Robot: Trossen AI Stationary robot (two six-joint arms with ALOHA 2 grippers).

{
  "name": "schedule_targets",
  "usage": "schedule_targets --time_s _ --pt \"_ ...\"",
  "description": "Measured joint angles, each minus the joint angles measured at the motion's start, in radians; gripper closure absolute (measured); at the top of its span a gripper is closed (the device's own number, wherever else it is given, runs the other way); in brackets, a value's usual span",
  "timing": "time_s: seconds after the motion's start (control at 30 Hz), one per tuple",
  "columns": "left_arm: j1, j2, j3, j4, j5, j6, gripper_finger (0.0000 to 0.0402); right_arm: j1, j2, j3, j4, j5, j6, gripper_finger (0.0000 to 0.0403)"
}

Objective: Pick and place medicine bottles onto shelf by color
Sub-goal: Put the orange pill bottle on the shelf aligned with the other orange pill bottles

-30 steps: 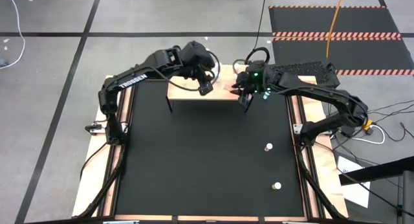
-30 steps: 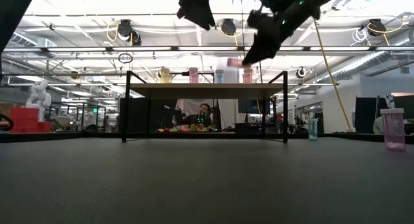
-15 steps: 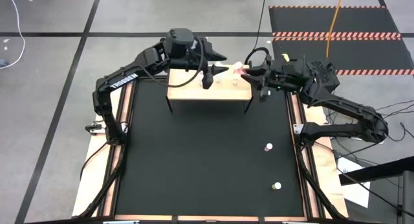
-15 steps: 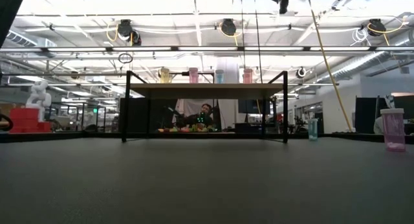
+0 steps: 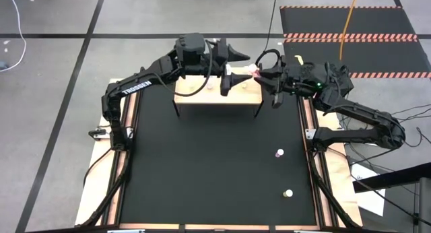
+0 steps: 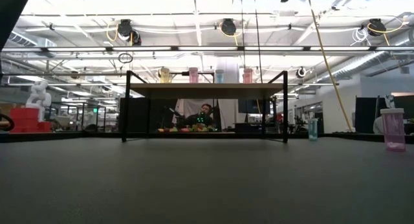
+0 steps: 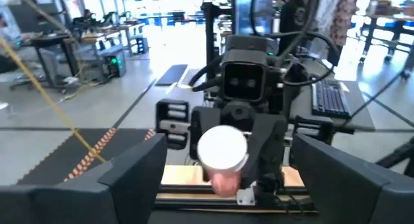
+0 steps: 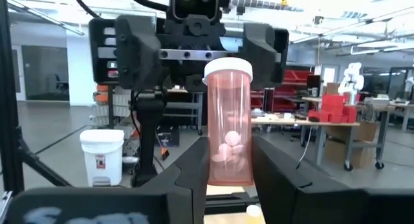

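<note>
The right end effector (image 5: pixel 259 73) sits at the upper centre-right of the high view, just off the right end of the shelf (image 5: pixel 217 97). Its fingers (image 8: pixel 194 166) are closed narrowly on a pink medicine bottle (image 8: pixel 228 129). In the right wrist view the bottle stands with its long axis vertical in the frame, white cap toward the top edge, with small pale pills visible inside. In the left wrist view the same bottle faces the camera cap-first, so its long axis runs toward the left arm.

The left end effector (image 5: pixel 232 64) hangs over the right half of the shelf at upper centre, facing the right one, with its fingers (image 7: pixel 123 179) spread wide on either side of the pink bottle. Whether they touch it cannot be told.

In the low view the shelf top carries four small bottles in a row at upper centre: a yellowish bottle (image 6: pixel 164 75), a pink one (image 6: pixel 193 75), a blue-green one (image 6: pixel 220 76) and another pink one (image 6: pixel 247 75), all upright.

Two more bottles stand on the black bench (image 5: pixel 202 165) in the lower right of the high view: a white-capped bottle (image 5: pixel 279 153) and, nearer the bottom edge, a pink one (image 5: pixel 288 192).
</note>
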Motion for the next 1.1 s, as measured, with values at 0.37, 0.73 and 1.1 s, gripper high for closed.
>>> schedule_targets --time_s 0.37,0.73,1.1 --pt "0.0 0.011 0.0 0.073 -0.029 -0.058 0.0135 0.0 0.0 0.0 0.026 -0.003 -0.024 0.0309" --pt "-0.011 0.047 -0.001 0.16 -0.033 -0.102 0.0158 0.0 0.0 0.0 0.075 -0.026 -0.02 0.0309" --pt "-0.01 0.038 0.0 0.146 -0.033 -0.11 0.0158 -0.001 0.0 0.0 0.092 -0.026 -0.019 0.0309"
